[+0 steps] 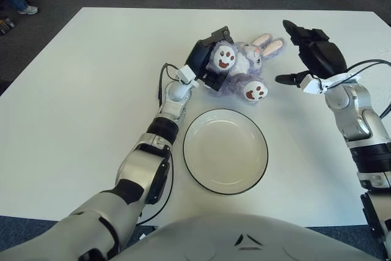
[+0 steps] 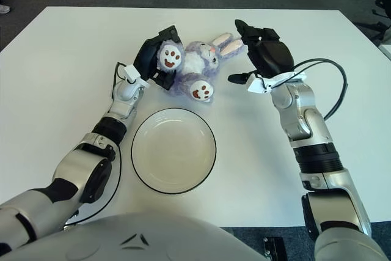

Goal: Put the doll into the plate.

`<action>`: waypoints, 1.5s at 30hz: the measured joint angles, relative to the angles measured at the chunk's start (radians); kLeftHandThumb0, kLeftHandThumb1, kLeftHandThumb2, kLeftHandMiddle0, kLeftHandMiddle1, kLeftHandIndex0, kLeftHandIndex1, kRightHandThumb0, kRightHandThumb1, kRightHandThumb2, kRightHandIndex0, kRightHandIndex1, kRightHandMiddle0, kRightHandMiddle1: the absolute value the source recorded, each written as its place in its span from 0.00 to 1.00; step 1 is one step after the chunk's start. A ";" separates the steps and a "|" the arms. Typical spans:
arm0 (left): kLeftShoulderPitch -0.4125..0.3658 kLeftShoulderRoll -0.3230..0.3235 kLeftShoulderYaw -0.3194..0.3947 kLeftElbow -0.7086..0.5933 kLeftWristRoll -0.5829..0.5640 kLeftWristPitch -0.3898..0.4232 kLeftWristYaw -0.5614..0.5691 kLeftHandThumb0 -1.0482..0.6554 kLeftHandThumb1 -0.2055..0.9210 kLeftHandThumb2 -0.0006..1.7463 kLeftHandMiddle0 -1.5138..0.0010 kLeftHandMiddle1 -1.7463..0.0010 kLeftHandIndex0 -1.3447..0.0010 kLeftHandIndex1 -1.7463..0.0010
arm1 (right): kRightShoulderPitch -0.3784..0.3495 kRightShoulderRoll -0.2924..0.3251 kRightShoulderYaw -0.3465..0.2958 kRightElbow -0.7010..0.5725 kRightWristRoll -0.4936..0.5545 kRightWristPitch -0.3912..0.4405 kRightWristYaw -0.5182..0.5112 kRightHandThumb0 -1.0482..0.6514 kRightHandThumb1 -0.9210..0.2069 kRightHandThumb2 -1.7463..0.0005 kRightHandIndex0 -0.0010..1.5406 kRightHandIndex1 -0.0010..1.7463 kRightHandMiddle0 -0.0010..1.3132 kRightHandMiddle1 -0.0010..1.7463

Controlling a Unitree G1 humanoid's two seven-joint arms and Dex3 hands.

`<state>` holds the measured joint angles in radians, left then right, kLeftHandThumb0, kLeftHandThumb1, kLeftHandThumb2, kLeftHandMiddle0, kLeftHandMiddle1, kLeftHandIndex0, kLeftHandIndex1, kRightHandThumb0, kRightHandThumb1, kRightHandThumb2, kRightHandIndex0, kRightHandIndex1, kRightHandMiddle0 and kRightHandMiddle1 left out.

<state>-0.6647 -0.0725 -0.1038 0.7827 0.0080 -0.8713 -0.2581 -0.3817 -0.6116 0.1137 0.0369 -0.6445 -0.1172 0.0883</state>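
Grasp step: left robot hand pinches the doll on the worktop, at 12 o'clock from the plate; right robot hand spread beside. Next: lift toward 6 o'clock.

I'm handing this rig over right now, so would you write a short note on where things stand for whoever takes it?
Left hand: closed on the doll at its raised foot, on the doll's left side.
Right hand: fingers spread, holding nothing, just right of the doll's ears, not touching it.
Doll: lying on the table beyond the plate, not yet lifted.
Plate: nothing in it, near the table's front edge.
Left to do: lift the doll and set it into the plate.
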 measured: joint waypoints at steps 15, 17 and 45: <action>0.013 -0.028 -0.014 -0.007 -0.042 -0.006 -0.063 0.61 0.32 0.84 0.57 0.02 0.52 0.04 | -0.126 0.038 0.079 0.093 0.015 0.007 0.151 0.21 0.52 0.52 0.01 0.05 0.00 0.06; 0.019 -0.033 -0.015 -0.016 -0.062 0.006 -0.085 0.61 0.32 0.84 0.57 0.02 0.52 0.04 | -0.148 0.045 0.088 0.120 0.027 0.004 0.167 0.21 0.52 0.52 0.01 0.05 0.00 0.06; 0.052 -0.080 -0.020 -0.079 -0.115 0.057 -0.148 0.61 0.32 0.84 0.57 0.02 0.52 0.04 | -0.270 0.124 0.139 0.319 0.099 -0.033 0.212 0.35 0.44 0.47 0.14 0.11 0.00 0.21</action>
<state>-0.6132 -0.1526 -0.1235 0.7037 -0.1070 -0.8143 -0.4062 -0.6519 -0.4879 0.2530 0.3561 -0.5452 -0.1497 0.3006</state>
